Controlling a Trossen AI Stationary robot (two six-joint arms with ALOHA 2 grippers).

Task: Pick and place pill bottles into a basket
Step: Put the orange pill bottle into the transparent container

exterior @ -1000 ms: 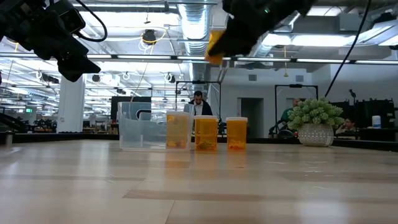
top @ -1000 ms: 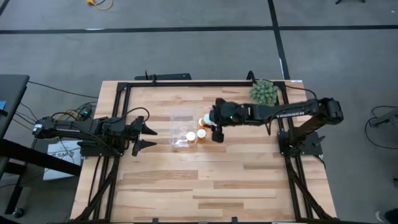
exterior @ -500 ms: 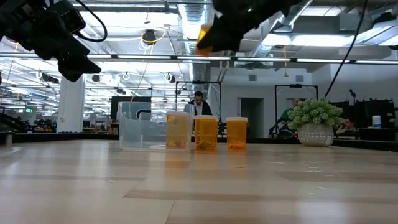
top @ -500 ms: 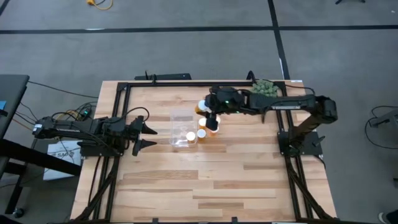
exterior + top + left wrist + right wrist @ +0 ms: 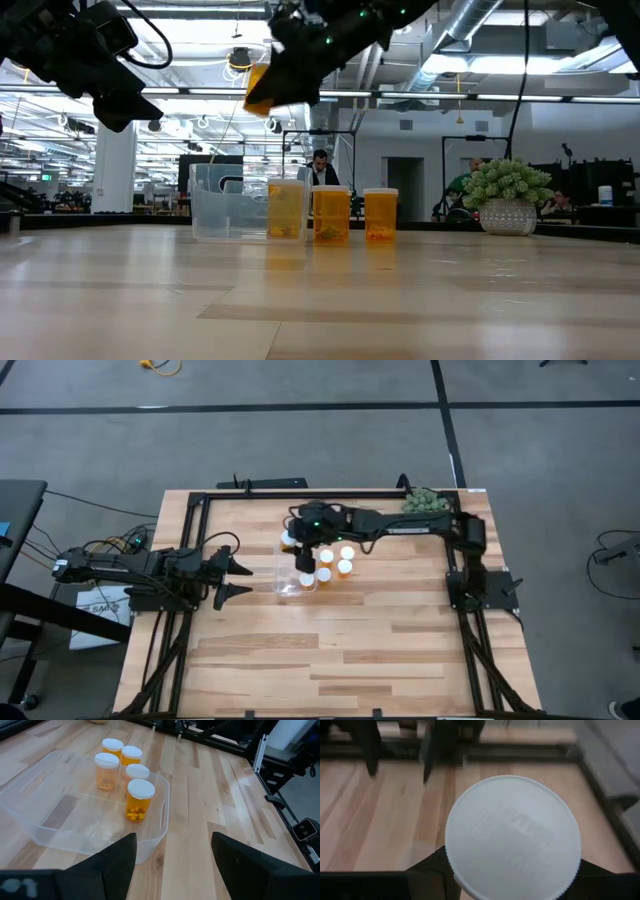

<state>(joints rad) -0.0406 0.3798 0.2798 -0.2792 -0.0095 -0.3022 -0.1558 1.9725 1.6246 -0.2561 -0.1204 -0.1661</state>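
My right gripper (image 5: 303,556) hangs over the clear basket (image 5: 288,568), shut on an orange pill bottle (image 5: 258,90) with a white cap (image 5: 512,837), high above the table. One bottle (image 5: 140,800) stands inside the basket, near its right wall. Several more bottles (image 5: 336,561) stand on their bases on the wood just right of the basket. My left gripper (image 5: 232,578) is open and empty near the table's left edge, its fingers pointing at the basket (image 5: 165,795). My right gripper pinches the bottle's orange body between its two fingers (image 5: 427,870), which lie along its sides below the cap (image 5: 470,870). The cap faces back toward the wrist. The bottle is tilted and sticks out beyond the fingers (image 5: 255,95), lifted clear over the basket.
A green potted plant (image 5: 425,502) stands at the table's far right corner. A black frame rail (image 5: 300,495) runs along the table's far edge and sides. Bare wood lies on the near half of the table (image 5: 330,650).
My right gripper has carried the bottle toward the table's left edge, from beyond the standing bottles to above the basket. The bottle has stayed lifted clear and tilted in the hold.
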